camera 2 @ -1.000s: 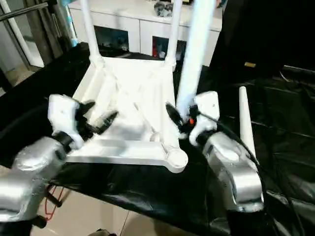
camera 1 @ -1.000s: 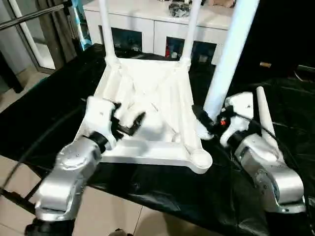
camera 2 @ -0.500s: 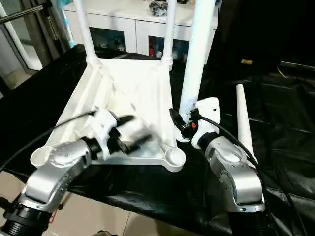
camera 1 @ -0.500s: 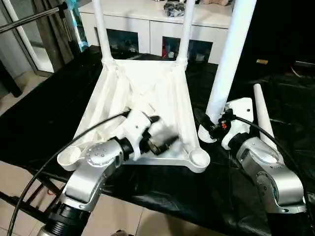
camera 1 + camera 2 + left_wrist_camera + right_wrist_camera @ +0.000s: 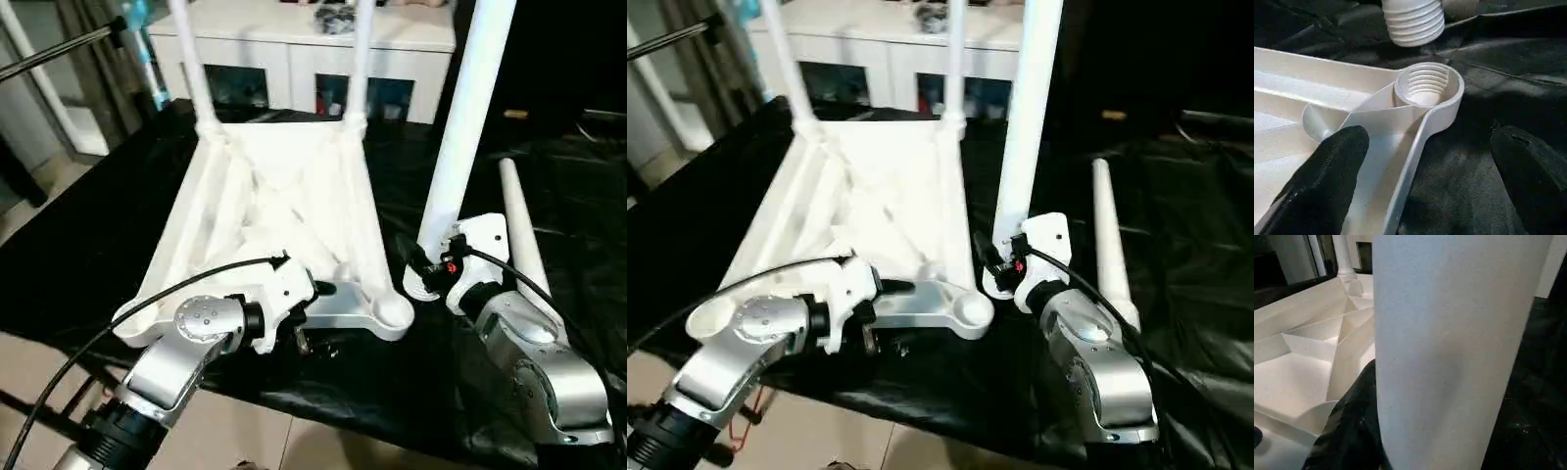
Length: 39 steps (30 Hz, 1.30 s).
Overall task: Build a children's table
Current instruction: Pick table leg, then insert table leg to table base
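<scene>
The white tabletop (image 5: pixel 284 186) lies upside down on the black-covered table. Two legs (image 5: pixel 191 59) (image 5: pixel 360 59) stand in its far corner sockets. My right gripper (image 5: pixel 423 264) is shut on a third leg (image 5: pixel 465 127), held upright with its threaded end (image 5: pixel 1413 19) just beside the near-right socket (image 5: pixel 392 311). A fourth leg (image 5: pixel 519 220) lies loose on the cover beside my right arm. My left gripper (image 5: pixel 1430 181) is open at the tabletop's front rim, its fingers (image 5: pixel 1327 181) straddling the rim close to the threaded socket (image 5: pixel 1425 88). The near-left socket (image 5: pixel 132 318) holds nothing.
A white cabinet with glass doors (image 5: pixel 294 39) stands behind the table. A metal stand (image 5: pixel 59 49) leans at the far left. Tiled floor (image 5: pixel 39 362) lies below the table's front edge. Wrinkled black cover (image 5: pixel 578 196) stretches to the right.
My left gripper has dropped from over the tabletop's ribs to its front rim, nearer the near-right socket. The right gripper still holds the upright leg. The camera has shifted slightly.
</scene>
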Motion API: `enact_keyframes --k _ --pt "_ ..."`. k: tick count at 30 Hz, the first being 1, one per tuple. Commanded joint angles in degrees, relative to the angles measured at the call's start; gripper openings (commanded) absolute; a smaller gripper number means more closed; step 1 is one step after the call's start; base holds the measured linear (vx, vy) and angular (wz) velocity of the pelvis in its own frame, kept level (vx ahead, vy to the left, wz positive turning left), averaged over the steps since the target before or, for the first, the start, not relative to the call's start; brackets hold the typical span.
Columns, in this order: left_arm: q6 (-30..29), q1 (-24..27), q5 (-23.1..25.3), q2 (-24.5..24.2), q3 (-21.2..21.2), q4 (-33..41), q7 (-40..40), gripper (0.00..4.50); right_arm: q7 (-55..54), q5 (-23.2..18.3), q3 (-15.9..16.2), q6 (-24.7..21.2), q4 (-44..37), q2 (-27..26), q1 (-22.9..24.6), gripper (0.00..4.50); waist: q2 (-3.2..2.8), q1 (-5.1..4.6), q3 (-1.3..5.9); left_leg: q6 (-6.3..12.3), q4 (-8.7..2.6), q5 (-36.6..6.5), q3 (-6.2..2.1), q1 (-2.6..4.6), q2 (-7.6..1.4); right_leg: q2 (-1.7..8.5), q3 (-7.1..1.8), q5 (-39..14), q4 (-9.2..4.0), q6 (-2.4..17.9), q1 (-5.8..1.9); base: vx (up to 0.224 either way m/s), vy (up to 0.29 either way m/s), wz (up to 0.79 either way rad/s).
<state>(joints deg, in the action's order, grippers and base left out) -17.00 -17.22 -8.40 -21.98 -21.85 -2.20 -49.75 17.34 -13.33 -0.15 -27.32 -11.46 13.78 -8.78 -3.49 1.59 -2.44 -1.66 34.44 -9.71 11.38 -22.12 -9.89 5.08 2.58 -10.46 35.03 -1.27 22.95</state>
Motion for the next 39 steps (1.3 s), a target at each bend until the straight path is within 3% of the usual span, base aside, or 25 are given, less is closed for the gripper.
enact_keyframes --k 1,6,8,10,19,20,27,29,30,31,32,33,37,38,39 --pt "0.3 -1.3 1.4 -0.9 -0.6 -1.1 0.1 4.21 0.4 -0.1 0.0 -0.2 -3.0 0.5 -0.5 1.9 0.43 -0.15 3.24 -1.8 -4.55 -20.7 -1.77 1.33 -2.25 2.35 -2.07 -18.4 -5.12 9.0 -1.76 0.0 0.0 0.0" --pt "-0.3 -2.0 2.0 -1.7 0.1 -2.5 -0.5 3.76 0.6 0.0 -0.1 -0.1 -2.7 1.0 -0.7 1.9 0.0 -0.02 3.35 -1.45 -4.54 -19.4 -1.79 1.33 -2.35 2.39 -2.03 -18.4 -5.01 9.0 -1.72 0.0 0.0 0.0" --pt "-0.6 -1.8 2.0 -1.8 0.6 -2.8 -0.4 3.69 0.7 0.0 0.0 -0.1 -2.6 1.0 -0.7 1.9 -0.63 0.07 3.33 -1.7 -4.58 -20.2 -1.87 1.42 -2.34 2.41 -1.97 -18.3 -5.01 9.3 -1.65 0.0 0.0 0.0" --pt "-0.5 -1.9 2.1 -2.1 0.7 -3.2 -0.6 3.69 0.9 -0.1 0.0 0.0 -2.7 0.9 -0.7 1.9 0.0 0.11 3.31 -1.65 -4.66 -20.9 -1.85 1.36 -2.33 2.39 -1.95 -18.5 -5.08 9.3 -1.72 0.0 0.0 0.0" --pt "1.0 -4.0 2.9 -2.7 0.0 -6.4 -2.2 3.69 1.4 -0.3 0.1 0.0 -1.7 1.1 -1.7 1.9 -0.22 0.23 3.27 -1.79 -4.72 -20.9 -1.89 1.43 -2.33 2.51 -2.01 -20.1 -5.16 8.8 -1.56 0.0 0.0 0.0" --pt "1.2 -4.3 3.1 -2.7 -0.1 -7.1 -2.5 3.69 1.5 -0.3 0.2 0.0 -1.6 1.2 -1.8 1.9 0.07 0.21 3.28 -1.73 -4.74 -20.8 -1.9 1.35 -2.37 2.55 -2.02 -19.7 -5.13 8.9 -1.62 0.0 0.0 0.0" --pt "1.6 -8.3 -0.3 0.0 0.6 -12.9 -7.7 3.16 2.0 -0.6 0.1 -0.2 -1.1 1.2 -2.3 1.9 -0.09 0.43 3.43 -1.46 -4.6 -19.4 -1.75 1.34 -2.32 2.67 -2.07 -17.7 -4.95 10.1 -1.69 0.0 0.0 0.0" --pt "2.2 -9.6 -0.1 0.4 0.2 -15.1 -8.7 3.16 2.4 -0.6 0.5 -0.4 -1.3 1.4 -2.1 1.9 -0.28 0.4 3.41 -1.35 -4.58 -19.2 -1.7 1.28 -2.28 2.64 -2.07 -17.3 -5.03 10.2 -1.7 0.0 0.0 0.0" --pt "2.8 -10.5 0.4 0.6 -0.1 -16.7 -9.3 2.91 2.6 -0.6 0.6 -0.6 -1.5 1.5 -2.0 1.9 -0.12 0.4 3.35 -1.2 -4.59 -19.2 -1.7 1.22 -2.18 2.58 -2.04 -17.4 -5.12 10.1 -1.74 0.0 0.0 0.0" --pt "3.4 -11.4 0.8 0.7 -0.5 -18.5 -9.8 2.92 2.9 -0.7 0.8 -0.7 -1.9 1.6 -1.8 1.9 -0.78 0.44 3.47 -1.42 -4.5 -19.3 -1.74 1.35 -2.17 2.68 -2.05 -17.3 -4.96 10.2 -1.78 0.0 0.0 0.0" --pt "4.3 -12.3 1.3 1.0 -0.6 -20.4 -10.2 2.89 3.0 -0.7 0.8 -0.9 -2.1 1.6 -1.7 1.9 -0.4 0.31 3.45 -1.35 -4.52 -19.4 -1.72 1.29 -2.12 2.6 -2.01 -17.4 -5.17 10.0 -1.85 0.0 0.0 0.0" --pt "4.7 -12.8 1.5 1.2 -0.8 -21.5 -10.8 2.64 3.0 -0.8 0.7 -1.1 -2.3 1.6 -1.6 1.9 -0.68 0.4 3.56 -1.47 -4.52 -18.9 -1.84 1.28 -2.24 2.73 -2.05 -16.4 -4.9 10.2 -2.0 0.0 0.0 0.0" --pt "5.1 -13.6 1.8 1.3 -1.1 -22.9 -12.0 2.29 3.1 -1.0 0.6 -1.3 -2.6 1.7 -1.3 1.9 -0.57 0.22 3.56 -0.92 -4.49 -18.7 -1.76 1.19 -2.3 2.78 -1.99 -16.1 -4.96 11.0 -2.07 0.0 0.0 0.0" --pt "5.9 -14.2 2.4 1.3 -1.7 -24.4 -12.9 2.17 3.3 -1.4 0.4 -1.7 -3.3 1.6 -0.9 1.9 -1.1 0.27 3.57 -1.0 -4.48 -18.8 -1.79 1.3 -2.31 2.81 -1.98 -16.2 -4.94 11.0 -2.01 0.0 0.0 0.0" --pt "5.9 -14.2 2.4 1.3 -1.7 -24.4 -12.9 2.17 3.3 -1.4 0.4 -1.7 -3.3 1.6 -0.9 1.9 -1.03 0.19 3.46 -0.94 -4.55 -19.2 -1.78 1.3 -2.32 2.75 -1.97 -16.7 -5.18 10.9 -1.93 0.0 0.0 0.0"
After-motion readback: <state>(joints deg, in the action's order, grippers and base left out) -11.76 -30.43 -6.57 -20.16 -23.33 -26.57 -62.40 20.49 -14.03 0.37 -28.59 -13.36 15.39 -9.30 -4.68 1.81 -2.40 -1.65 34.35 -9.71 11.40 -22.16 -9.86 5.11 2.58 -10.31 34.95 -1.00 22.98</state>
